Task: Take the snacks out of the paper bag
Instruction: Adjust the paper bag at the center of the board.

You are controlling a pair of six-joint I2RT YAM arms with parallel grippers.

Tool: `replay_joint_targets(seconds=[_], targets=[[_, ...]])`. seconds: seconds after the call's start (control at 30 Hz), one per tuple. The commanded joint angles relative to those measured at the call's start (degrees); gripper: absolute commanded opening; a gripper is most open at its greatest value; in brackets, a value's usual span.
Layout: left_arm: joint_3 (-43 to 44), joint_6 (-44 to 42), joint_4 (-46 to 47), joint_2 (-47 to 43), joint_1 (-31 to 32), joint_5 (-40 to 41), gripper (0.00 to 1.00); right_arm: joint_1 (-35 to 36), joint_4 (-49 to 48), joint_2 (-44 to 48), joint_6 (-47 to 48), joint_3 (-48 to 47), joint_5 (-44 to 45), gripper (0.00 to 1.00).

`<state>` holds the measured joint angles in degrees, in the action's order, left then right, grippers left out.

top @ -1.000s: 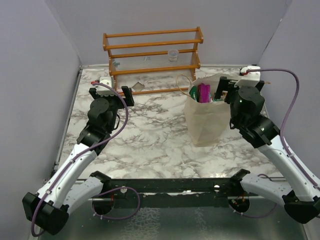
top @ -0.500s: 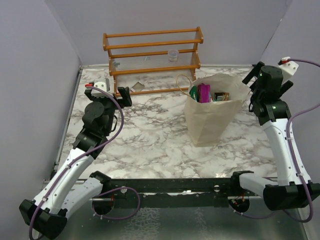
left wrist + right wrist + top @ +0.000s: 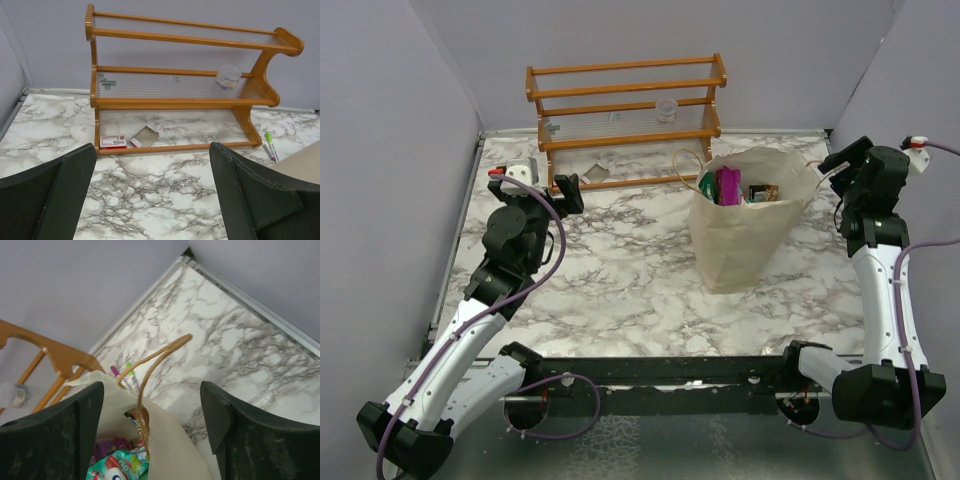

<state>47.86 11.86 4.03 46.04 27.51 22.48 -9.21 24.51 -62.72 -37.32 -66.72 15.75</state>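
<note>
The paper bag [image 3: 745, 240] stands upright on the marble bench [image 3: 620, 270], right of centre. Its long axis is vertical, its mouth opens toward the ceiling, and one broad face is turned to the near edge. The snacks [image 3: 117, 464] stand on end inside it. A purple packet [image 3: 728, 185] and a green packet [image 3: 706, 183] poke up at the left of the mouth, with a dark packet [image 3: 765, 192] to their right.

The right gripper [image 3: 150, 390] hangs just right of the bag's mouth, jaws spread wide and gripping nothing. From its own camera, a tan loop handle [image 3: 185, 339] arches up between its fingers.

The left gripper [image 3: 152, 147] hovers at the far left, spread fully and empty, facing the wooden rack [image 3: 180, 102].
</note>
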Motion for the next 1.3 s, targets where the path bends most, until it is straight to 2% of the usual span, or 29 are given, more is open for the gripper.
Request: replay_joint_targets(seconds=[0.0,0.27,0.47,0.7,0.77,1.1,1.27], targets=[[-0.07,0.02,1.06,-0.57,0.35,-0.07,0.99,-1.6,-6.8,-0.16,-4.26,1.92,-7.72,0.71],[-0.21,-0.39,1.15,-0.22,0.6,0.37,0.99,-3.06,-12.74,-2.29,-7.74,4.88,-11.1,0.59],[-0.26,-0.57,1.23,0.01,0.97,0.53,0.99,-4.43,-15.31,-4.03,-8.33,5.25,-13.3,0.46],[-0.31,-0.87,1.21,0.28,1.13,0.82,0.99,-4.94,-18.38,-3.1,-1.89,3.61,-13.68,0.09],[-0.3,-0.89,1.28,0.41,1.15,0.72,0.99,-4.94,-18.65,-2.45,-0.61,3.3,-14.86,0.02],[-0.48,-1.02,1.5,0.92,1.23,0.22,0.99,-4.94,-22.38,1.36,7.3,-0.52,-25.57,0.02],[-0.48,-1.05,1.44,0.55,1.32,0.1,0.99,-4.94,-21.43,-1.56,7.84,-6.46,-33.69,0.02]])
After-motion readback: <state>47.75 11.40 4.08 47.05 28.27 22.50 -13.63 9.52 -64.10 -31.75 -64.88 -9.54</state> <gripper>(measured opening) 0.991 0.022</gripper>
